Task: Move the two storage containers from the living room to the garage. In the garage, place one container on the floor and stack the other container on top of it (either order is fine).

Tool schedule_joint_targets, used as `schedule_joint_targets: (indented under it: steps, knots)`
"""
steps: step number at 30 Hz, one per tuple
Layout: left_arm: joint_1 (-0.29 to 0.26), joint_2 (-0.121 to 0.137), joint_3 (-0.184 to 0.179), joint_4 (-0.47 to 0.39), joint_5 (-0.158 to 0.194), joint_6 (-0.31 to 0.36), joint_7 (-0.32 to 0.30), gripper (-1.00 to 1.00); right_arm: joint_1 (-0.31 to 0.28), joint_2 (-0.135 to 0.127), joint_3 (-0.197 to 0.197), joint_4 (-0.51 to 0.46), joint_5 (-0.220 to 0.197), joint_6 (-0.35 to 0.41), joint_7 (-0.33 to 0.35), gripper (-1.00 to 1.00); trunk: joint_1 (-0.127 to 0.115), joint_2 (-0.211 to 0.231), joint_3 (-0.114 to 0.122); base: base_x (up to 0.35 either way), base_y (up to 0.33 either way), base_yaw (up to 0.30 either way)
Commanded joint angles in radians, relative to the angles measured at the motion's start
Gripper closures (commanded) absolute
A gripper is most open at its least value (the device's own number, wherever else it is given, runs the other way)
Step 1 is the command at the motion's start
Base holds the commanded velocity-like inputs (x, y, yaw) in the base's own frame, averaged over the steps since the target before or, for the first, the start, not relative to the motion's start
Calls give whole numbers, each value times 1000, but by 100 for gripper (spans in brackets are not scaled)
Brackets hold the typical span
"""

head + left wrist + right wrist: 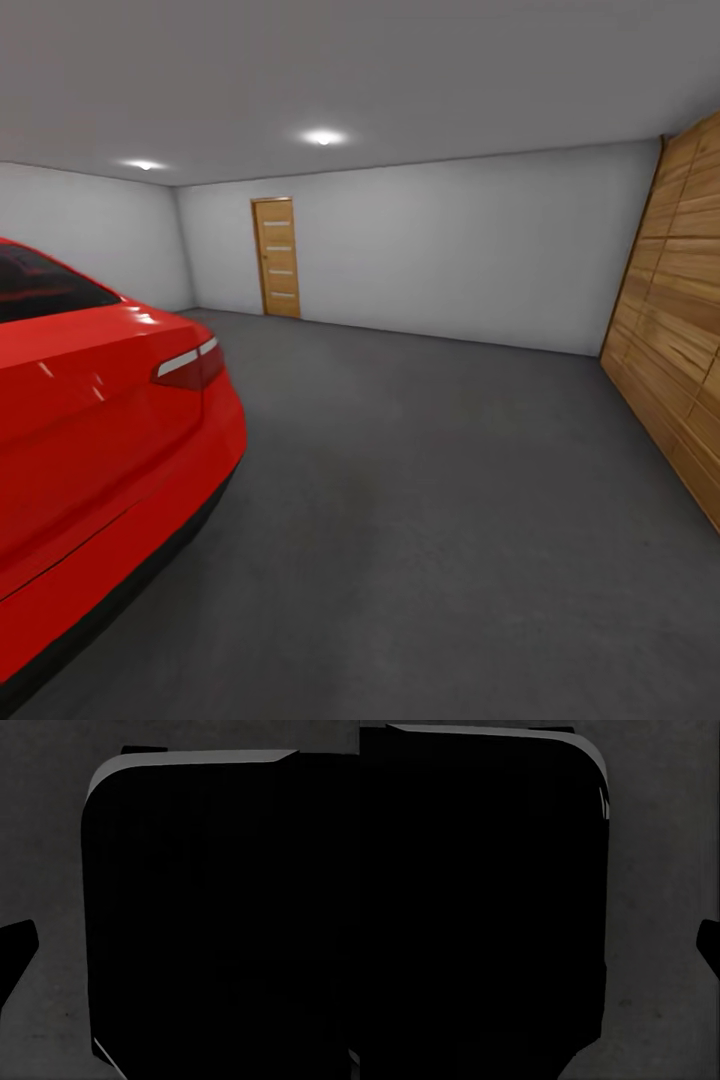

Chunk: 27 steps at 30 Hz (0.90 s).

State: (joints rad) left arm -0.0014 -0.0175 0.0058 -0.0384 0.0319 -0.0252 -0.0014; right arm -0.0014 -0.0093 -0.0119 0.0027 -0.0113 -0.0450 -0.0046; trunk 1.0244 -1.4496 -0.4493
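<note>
Robot in garage. Glossy red car (90,440) near left; dark grey mottled floor (430,500) beside it, wooden door (276,257) beyond. No orange bins seen. Grip state indeterminable. Risk: base clipping the car when turning.

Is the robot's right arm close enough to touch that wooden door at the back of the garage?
Probably not. The door sits in the far wall, across a long stretch of grey floor beyond the red car. The robot would likely have to drive closer first.
</note>
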Motion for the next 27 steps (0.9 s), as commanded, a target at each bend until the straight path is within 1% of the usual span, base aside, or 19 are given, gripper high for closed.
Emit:
schedule_joint_targets:
  steps: [1, 4, 6, 7, 14, 18, 22, 27]
  knots:
    - [0, 0, 0, 0, 3, -3, 0, -100, 0, 1, -2, 0, -1, -4, 0, -100, 1, 0, -1, 325, -79, 0]
    - [0, 0, 0, 0, 3, -5, 0, -100, 0, 5, -4, 0, 1, -4, 0, -100, 1, 0, -1, 325, -79, 0]
    - [0, 0, 0, 0, 3, -6, 0, -100, 0, 16, -8, -1, 1, -4, 0, -100, 1, 0, -1, 325, -79, 0]
    - [0, 0, 1, 0, 3, -7, 0, -100, 0, 16, -8, -1, 1, -4, 0, -100, 1, 0, -1, 324, -79, 0]
    - [0, -1, 2, 0, 3, -9, 0, -100, 0, 6, -8, -1, -1, -4, 0, -100, 1, 0, -1, 325, -79, 0]
    - [0, -1, 2, 0, 3, -9, 0, -100, 0, 7, -7, -1, 0, -4, 0, -100, 1, 0, -1, 325, -79, 0]
    - [0, -1, 2, 0, 3, -10, 0, -100, 0, 14, -8, -1, 1, -4, 0, -100, 1, 0, -1, 325, -79, 0]
    - [0, -1, 2, 0, 3, -10, 0, -100, 0, 14, -7, -1, 0, -4, 0, -100, 1, 0, -1, 325, -79, 0]
